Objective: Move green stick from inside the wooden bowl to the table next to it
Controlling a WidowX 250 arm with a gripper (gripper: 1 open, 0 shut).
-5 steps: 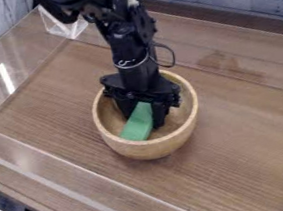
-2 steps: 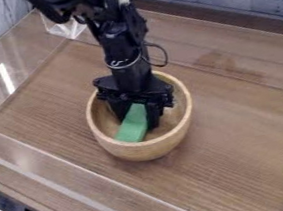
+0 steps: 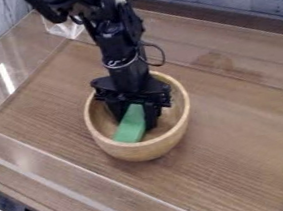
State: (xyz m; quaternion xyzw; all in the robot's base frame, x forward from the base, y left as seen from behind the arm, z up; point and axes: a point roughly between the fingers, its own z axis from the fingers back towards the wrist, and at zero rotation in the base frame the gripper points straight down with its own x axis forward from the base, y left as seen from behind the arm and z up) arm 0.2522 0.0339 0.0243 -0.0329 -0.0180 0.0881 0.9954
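The green stick (image 3: 132,125) lay inside the wooden bowl (image 3: 146,150), its long axis running from near-left to far-right, its far end beneath the gripper (image 3: 137,108). The jaws were apart. The bowl sat on the table (image 3: 226,150).

The robot arm (image 3: 119,45) is black and bulky, with a thin dark looping cable (image 3: 158,54)

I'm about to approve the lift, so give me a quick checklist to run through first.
- Green stick inside the wooden bowl: ok
- Bowl upright on the table: ok
- End effector down at the stick: ok
- Bare table beside the bowl for setting down: ok, on its right in the picture
- Firm grip on the stick: cannot tell, fingertips hidden
- Stick out on the table: not ok, not yet
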